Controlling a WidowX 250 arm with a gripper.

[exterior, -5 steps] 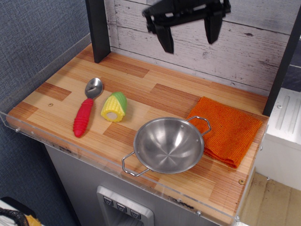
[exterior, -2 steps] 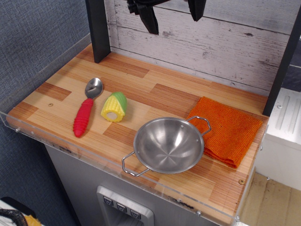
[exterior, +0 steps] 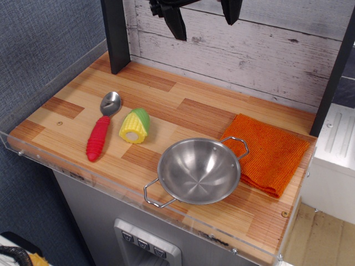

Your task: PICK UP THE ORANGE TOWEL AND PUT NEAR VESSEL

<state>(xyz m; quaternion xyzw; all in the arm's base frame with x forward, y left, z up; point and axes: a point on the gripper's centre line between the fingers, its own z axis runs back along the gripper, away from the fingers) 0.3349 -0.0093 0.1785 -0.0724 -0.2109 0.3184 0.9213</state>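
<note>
Adjoining round steel vessel (exterior: pixel 199 170) (shiny), ribbed orange towel (exterior: pixel 270 153)

Single high front view, angled down

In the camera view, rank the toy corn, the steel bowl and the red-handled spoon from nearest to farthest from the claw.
The claw hangs open at the top, in front of the back wall.
1. Toy corn, centre-left of the counter.
2. Red-handled spoon, further left; close to the corn, but slightly farther in this view.
3. Steel bowl, at the front edge.
</note>
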